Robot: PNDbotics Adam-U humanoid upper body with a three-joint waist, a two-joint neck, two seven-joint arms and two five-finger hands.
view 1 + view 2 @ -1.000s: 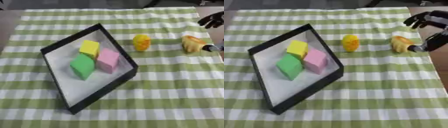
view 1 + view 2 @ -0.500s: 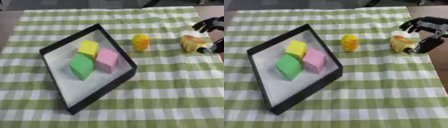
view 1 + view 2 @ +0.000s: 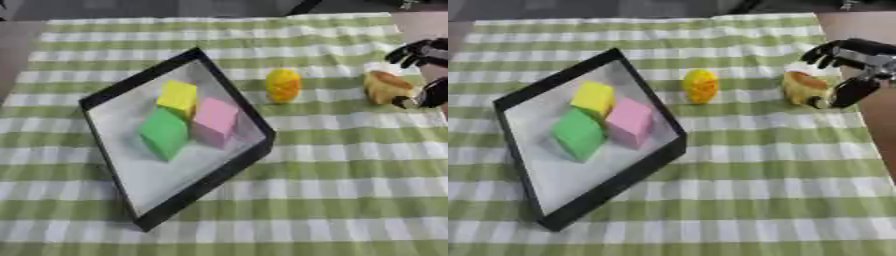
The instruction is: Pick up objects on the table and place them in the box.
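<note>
Two objects remain outside the box (image 3: 588,200): a yellow one (image 3: 701,85) mid-counter and a tan rounded one (image 3: 801,88) near the counter's right edge. We judge it light and rigid, best taken across its sides. Our right robot hand (image 3: 852,67) curls around it, seen whole only in the right eye view.

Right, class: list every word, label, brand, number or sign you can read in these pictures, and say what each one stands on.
None can be read. The black box, the yellow block, green block and pink block in it, the yellow object, the tan object at the right hand, and the checked cloth show no lettering.
</note>
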